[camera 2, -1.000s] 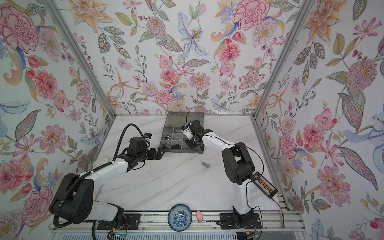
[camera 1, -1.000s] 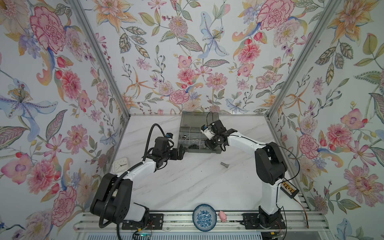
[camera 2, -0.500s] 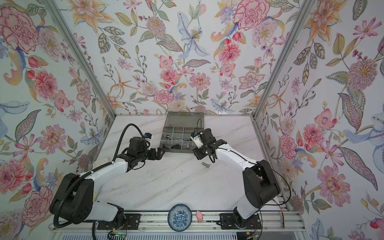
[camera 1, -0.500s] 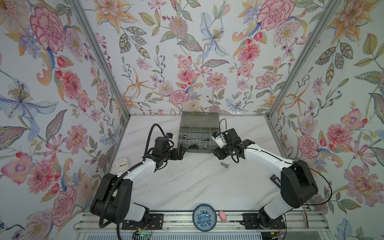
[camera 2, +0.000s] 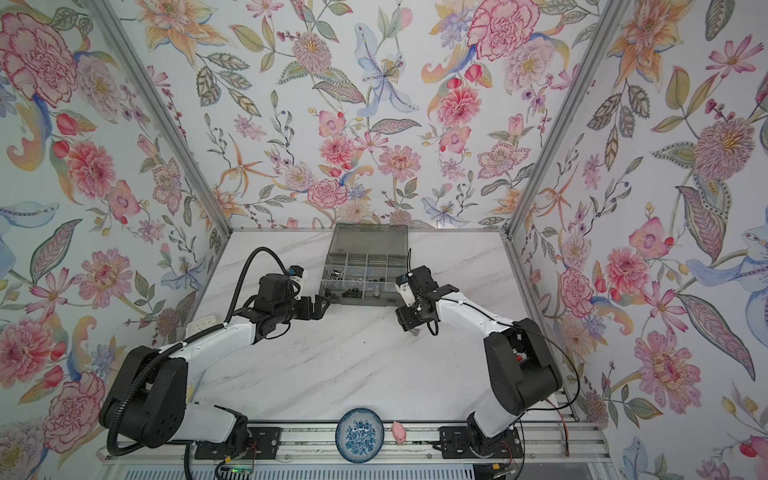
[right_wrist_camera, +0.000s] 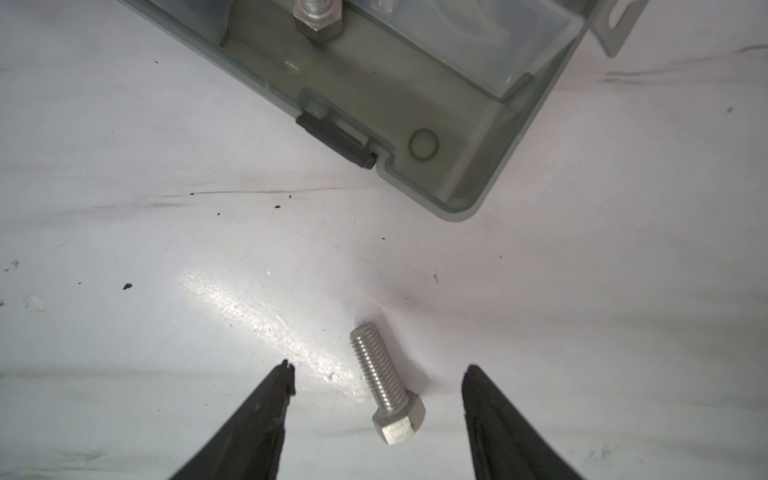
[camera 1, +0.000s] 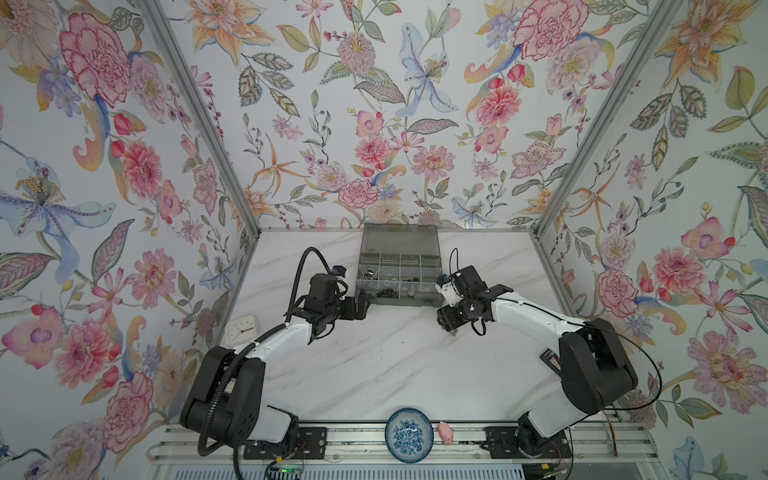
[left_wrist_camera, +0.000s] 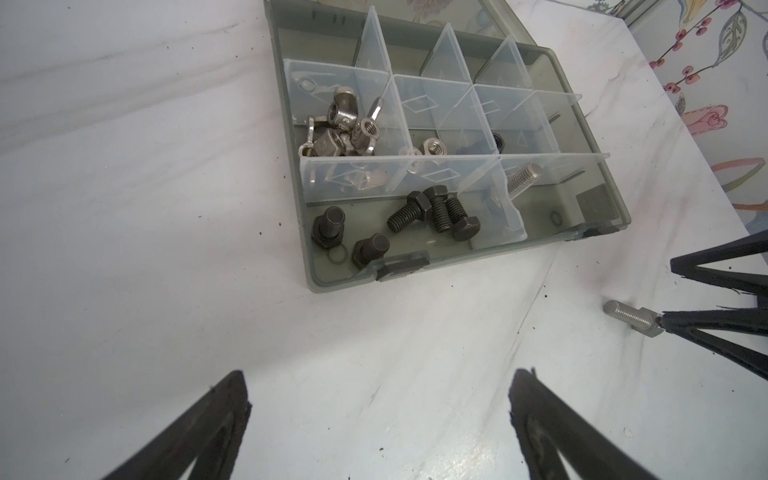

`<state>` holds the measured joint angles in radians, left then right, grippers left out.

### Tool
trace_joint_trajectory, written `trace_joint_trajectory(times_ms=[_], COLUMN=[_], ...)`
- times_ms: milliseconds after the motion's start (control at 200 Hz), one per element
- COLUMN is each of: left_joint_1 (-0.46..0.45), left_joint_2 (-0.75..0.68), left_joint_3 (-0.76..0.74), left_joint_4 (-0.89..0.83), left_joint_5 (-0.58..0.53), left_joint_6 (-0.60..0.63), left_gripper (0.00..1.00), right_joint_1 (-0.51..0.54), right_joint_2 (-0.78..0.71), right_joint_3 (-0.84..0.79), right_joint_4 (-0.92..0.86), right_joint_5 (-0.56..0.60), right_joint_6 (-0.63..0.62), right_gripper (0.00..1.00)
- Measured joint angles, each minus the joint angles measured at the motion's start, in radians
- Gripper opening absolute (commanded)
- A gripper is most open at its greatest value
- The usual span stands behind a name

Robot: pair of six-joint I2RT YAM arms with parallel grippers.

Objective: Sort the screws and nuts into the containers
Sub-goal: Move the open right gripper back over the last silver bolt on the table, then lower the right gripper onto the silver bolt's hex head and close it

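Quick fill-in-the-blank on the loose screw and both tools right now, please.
The loose silver screw lies on the ____, outside the organizer box.
The right tool straddles it, jaws ____.
The left tool holds ____.
The five screws sharing one compartment are ____.
Missing: table; open; nothing; black.

**Both arms reaching in, both grippers open**

So the left arm stretches forward and inward from its base, forearm low, wrist tilted down. The left gripper angles forward and down with its jaws spread really wide. The right arm bends in toward the middle, wrist tipped down. The right gripper aims downward, jaws parted, tips down low.
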<state>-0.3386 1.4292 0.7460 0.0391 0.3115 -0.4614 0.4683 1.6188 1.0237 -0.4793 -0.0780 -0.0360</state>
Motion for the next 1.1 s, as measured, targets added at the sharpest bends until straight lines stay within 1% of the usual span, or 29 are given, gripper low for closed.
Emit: trace_joint_trajectory(times_ms=[315,636,861,1101], left_joint_1=[0.000,0.000,0.000,0.000], left_joint_2=[0.000,0.000,0.007,0.010], left_joint_3=[0.002,0.002,0.003,0.003], left_joint_4=[0.000,0.000,0.000,0.001], left_joint_5=[0.000,0.002,0.007,0.019], left_joint_6=[0.000,0.000,0.000,0.000], left_gripper=[0.99,0.99,0.99,1.00], right_joint_1=[-0.019,-0.032,-0.032,-0.032], right_joint_2=[0.012,0.013,0.040,0.059], right_joint_3=[-0.061,-0.075,-0.075,-0.072], right_joint_4=[-0.029,-0.033,-0.033,-0.029], right_joint_5=[-0.032,-0.050,-0.072,-0.091], right_joint_6=[0.024,0.027,0.026,0.026], right_gripper=[0.68,0.66,0.62,0.55])
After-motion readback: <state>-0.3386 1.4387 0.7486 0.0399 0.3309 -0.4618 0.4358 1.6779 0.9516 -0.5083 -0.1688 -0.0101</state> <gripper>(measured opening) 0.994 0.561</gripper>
